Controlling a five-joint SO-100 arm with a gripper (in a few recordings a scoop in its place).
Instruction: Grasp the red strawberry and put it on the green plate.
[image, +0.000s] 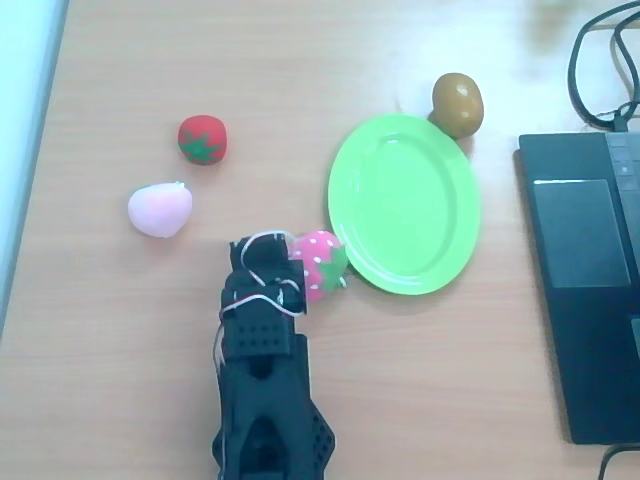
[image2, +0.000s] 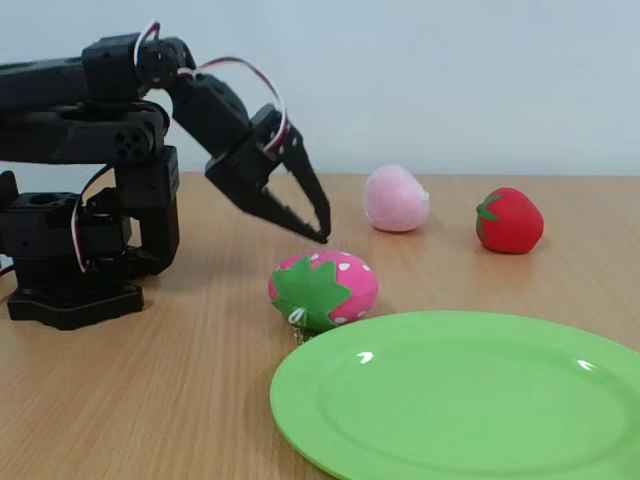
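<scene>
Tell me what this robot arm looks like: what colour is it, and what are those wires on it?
The arm is matte black all over, built from blocky box-like segments on a squat black base. Thin red and white cables loop over its joints. Its gripper ends in two long pointed black fingers. In the overhead view, one segment shows a grid of small holes. I see no logos or lettering.

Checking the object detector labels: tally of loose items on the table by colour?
Red: 1, the red strawberry
Pink: 2, the dotted pink strawberry and the pale pink plush lump
Green: 1, the green plate
Brown: 1, the brown round fruit
Total: 5
</scene>
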